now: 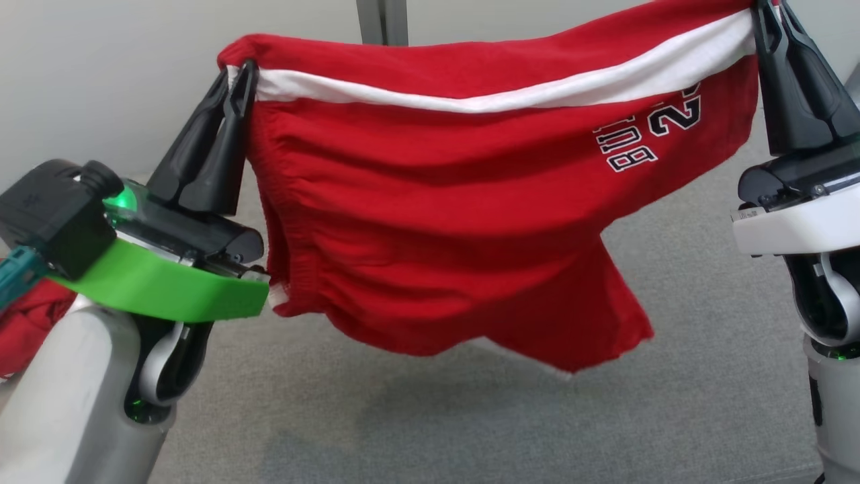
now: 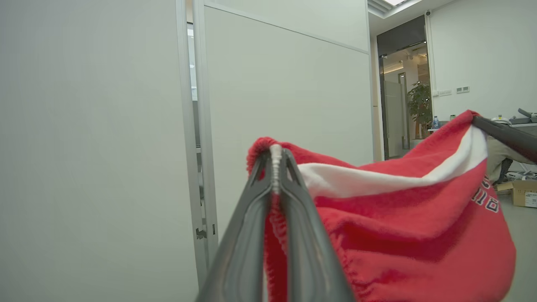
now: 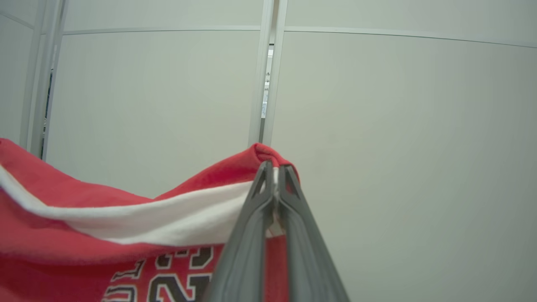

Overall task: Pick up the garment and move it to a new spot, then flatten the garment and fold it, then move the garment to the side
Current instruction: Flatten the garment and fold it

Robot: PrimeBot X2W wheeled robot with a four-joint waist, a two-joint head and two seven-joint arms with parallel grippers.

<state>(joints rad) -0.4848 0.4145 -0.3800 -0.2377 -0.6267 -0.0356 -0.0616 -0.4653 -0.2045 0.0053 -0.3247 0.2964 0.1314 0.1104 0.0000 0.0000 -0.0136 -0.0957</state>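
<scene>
**Garment held up in the air between both grippers**

Arms first, from the left. The left arm rises from the lower left corner of the head view, pale forearm below and a green collar [image 1: 168, 289] at the wrist. The left gripper [image 1: 235, 77] slants up and to the right, its dark fingers pinched tight on the upper left corner of the garment [image 1: 437, 235]. The right arm stands at the right edge. The right gripper [image 1: 769, 13] points almost straight up, its fingers clamped on the upper right corner, higher than the left grip.

A grey surface [image 1: 470, 423] lies below. The garment hangs above it and casts a soft shadow; its lowest tip appears clear of the surface. A bit of red cloth [image 1: 27, 323] lies at the far left edge. Behind stand pale wall panels [image 1: 101, 81] joined by a metal post [image 1: 383, 20]. The left wrist view shows a doorway [image 2: 398, 84], a potted plant [image 2: 419, 102] and a cardboard box [image 2: 524, 193] further right.

The garment is red and spread wide between the two grips. A white stripe runs just under its top edge. The left side is gathered and wrinkled. Dark characters outlined in white sit near the right end, turned sideways. The lower edge is uneven and sags to a point right of the middle.
</scene>
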